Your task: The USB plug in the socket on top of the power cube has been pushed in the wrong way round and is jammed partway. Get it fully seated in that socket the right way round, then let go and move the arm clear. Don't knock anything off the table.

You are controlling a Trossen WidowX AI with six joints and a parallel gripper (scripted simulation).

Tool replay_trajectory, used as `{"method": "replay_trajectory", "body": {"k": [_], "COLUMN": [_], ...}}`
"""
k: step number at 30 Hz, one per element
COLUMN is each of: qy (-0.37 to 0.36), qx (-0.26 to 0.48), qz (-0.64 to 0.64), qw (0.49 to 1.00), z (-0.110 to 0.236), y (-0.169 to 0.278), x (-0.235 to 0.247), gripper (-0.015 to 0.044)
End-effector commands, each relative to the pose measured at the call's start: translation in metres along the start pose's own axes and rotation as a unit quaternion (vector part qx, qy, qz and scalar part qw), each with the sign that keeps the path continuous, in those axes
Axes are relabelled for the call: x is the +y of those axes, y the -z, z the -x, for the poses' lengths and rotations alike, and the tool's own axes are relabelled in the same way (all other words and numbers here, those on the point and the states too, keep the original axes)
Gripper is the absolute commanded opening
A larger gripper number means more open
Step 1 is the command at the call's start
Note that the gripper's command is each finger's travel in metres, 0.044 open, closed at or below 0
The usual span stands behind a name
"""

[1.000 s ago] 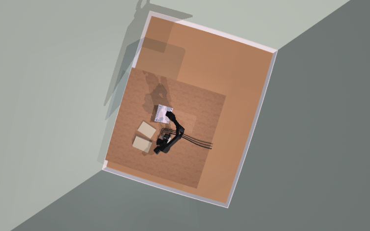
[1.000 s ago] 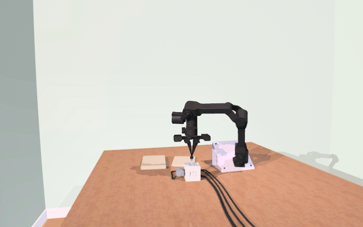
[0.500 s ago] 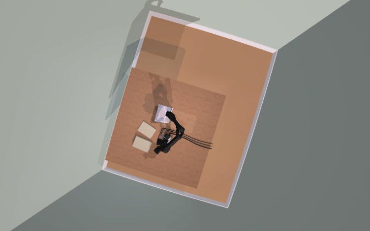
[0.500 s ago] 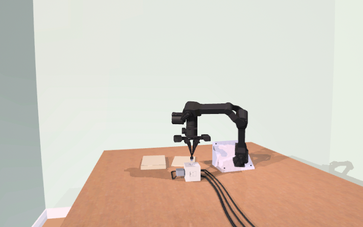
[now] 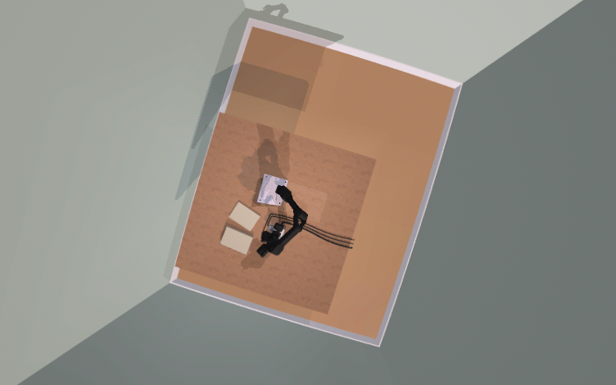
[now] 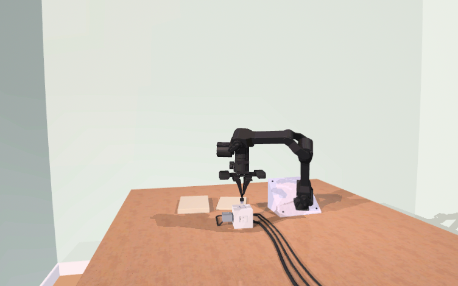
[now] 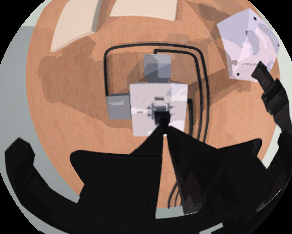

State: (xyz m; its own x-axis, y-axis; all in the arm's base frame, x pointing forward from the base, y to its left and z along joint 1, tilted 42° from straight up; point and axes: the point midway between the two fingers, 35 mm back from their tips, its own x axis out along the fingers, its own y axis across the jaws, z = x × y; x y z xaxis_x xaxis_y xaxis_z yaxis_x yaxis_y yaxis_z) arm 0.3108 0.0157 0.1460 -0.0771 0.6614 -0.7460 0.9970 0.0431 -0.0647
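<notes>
The white power cube (image 6: pixel 243 216) (image 7: pixel 158 107) (image 5: pixel 282 233) sits on the wooden table (image 6: pixel 365 241), with a grey plug (image 6: pixel 226 216) (image 7: pixel 157 67) in one side and black cables (image 6: pixel 280 248) running off toward the front. My gripper (image 6: pixel 242 199) (image 7: pixel 164 131) points straight down right over the cube's top. Its fingers are shut on the small dark USB plug (image 6: pixel 241 201) (image 7: pixel 162 115), which stands at the top socket. How deep the plug sits I cannot tell.
Two flat beige pads (image 6: pixel 193 204) (image 6: pixel 228 202) lie behind the cube. The arm's white base block (image 6: pixel 284 195) (image 7: pixel 246 44) stands to the right. A second grey plug (image 7: pixel 118 104) is on another side of the cube.
</notes>
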Motion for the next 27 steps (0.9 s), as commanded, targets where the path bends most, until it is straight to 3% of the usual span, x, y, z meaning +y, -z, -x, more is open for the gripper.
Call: {"method": "replay_trajectory", "body": {"k": [1,27], "qy": [0.000,0.000], "qx": [0.002,0.002], "qz": [0.000,-0.001], "qw": [1.000,1.000], "z": [-0.0010,-0.0041], "y": [0.0016,0.0052], "x": [0.0000,0.0002], "gripper": [0.0000,0.0000]}}
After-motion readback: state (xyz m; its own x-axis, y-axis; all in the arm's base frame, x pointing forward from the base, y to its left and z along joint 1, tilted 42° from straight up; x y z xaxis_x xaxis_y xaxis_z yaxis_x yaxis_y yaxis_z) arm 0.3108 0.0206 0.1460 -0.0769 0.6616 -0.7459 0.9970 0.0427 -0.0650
